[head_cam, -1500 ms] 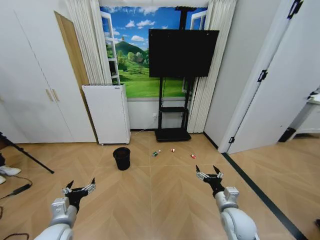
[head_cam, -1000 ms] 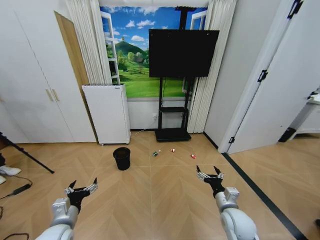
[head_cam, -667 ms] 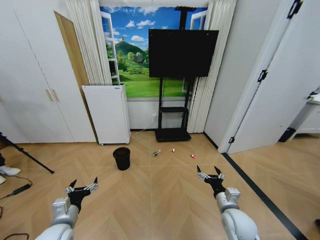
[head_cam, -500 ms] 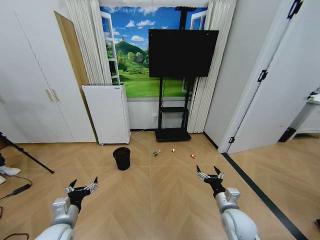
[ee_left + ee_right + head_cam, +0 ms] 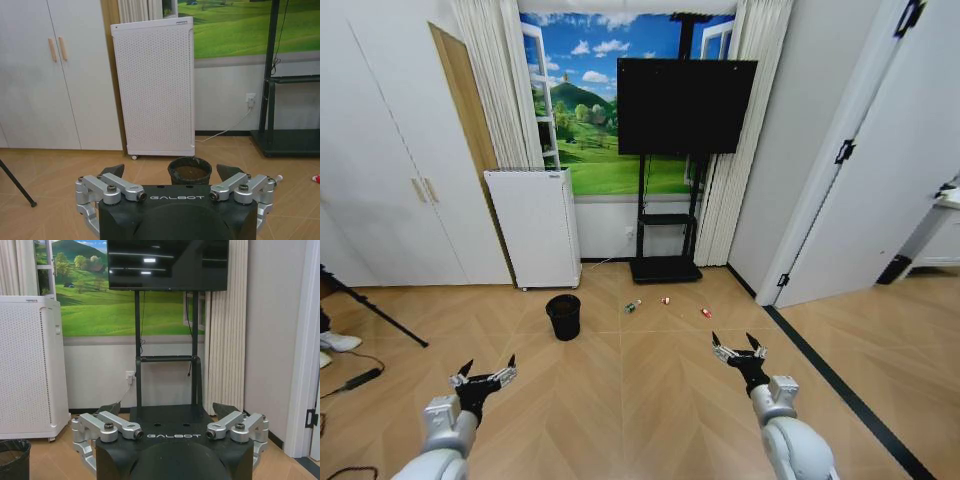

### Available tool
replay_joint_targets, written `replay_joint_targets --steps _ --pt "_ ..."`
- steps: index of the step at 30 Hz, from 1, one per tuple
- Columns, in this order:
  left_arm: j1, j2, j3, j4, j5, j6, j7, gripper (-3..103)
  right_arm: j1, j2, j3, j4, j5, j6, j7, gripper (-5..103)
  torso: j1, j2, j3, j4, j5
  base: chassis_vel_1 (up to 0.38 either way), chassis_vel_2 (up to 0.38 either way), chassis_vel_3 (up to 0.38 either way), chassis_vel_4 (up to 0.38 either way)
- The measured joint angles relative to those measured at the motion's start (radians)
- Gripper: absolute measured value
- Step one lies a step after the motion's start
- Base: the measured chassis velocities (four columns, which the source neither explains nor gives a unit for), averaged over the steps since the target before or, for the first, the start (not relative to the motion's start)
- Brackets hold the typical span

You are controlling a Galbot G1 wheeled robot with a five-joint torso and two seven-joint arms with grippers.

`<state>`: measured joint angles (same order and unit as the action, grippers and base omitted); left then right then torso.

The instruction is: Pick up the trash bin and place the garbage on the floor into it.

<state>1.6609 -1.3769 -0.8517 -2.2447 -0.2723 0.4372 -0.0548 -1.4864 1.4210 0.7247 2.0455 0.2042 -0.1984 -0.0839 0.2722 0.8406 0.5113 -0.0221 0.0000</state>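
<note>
Both arms reach forward, low, left tool [image 5: 484, 372] and right tool [image 5: 738, 345] spread wide.

The bin [image 5: 563, 316], small, black, round and tapered, stands upright on the floor [image 5: 650, 400], a light tan herringbone parquet with a dark border strip. To its right lie the bottle [image 5: 632, 307], on its side, and two tiny red-and-white pieces [image 5: 665, 300] [image 5: 706, 313], all apart.
</note>
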Motion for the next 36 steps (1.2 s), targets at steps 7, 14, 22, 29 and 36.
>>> replay_joint_targets --steps 7,14,22,29,36 --pt "-0.002 -0.003 0.0 0.005 0.002 -0.002 0.0 100 -0.001 0.001 -0.003 -0.009 -0.003 0.008 -0.004 100 0.0 0.0 0.0 0.0001 0.0 -0.024 0.03 0.027 -0.025" --pt "-0.005 -0.004 0.002 0.007 0.003 -0.003 0.0 100 0.0 0.001 -0.003 -0.015 -0.004 0.011 -0.005 100 0.0 0.0 0.0 0.0 0.0 -0.11 0.119 0.121 -0.118" --pt "-0.004 -0.014 0.006 0.009 0.009 -0.003 0.0 100 0.005 -0.006 -0.014 -0.033 -0.004 0.017 -0.009 100 0.0 0.0 0.0 0.0001 0.0002 -0.199 0.208 0.195 -0.198" --pt "-0.005 -0.014 0.006 0.01 0.009 -0.003 -0.001 100 0.004 -0.004 -0.021 -0.035 -0.007 0.017 -0.01 100 0.0 0.0 0.0 0.0001 -0.0002 -0.287 0.289 0.279 -0.288" --pt "-0.009 -0.014 0.007 0.012 0.009 -0.002 -0.001 100 0.0 -0.004 -0.025 -0.035 -0.01 0.019 -0.01 100 0.0 0.0 0.0 -0.0004 -0.0012 -0.364 0.359 0.36 -0.371"
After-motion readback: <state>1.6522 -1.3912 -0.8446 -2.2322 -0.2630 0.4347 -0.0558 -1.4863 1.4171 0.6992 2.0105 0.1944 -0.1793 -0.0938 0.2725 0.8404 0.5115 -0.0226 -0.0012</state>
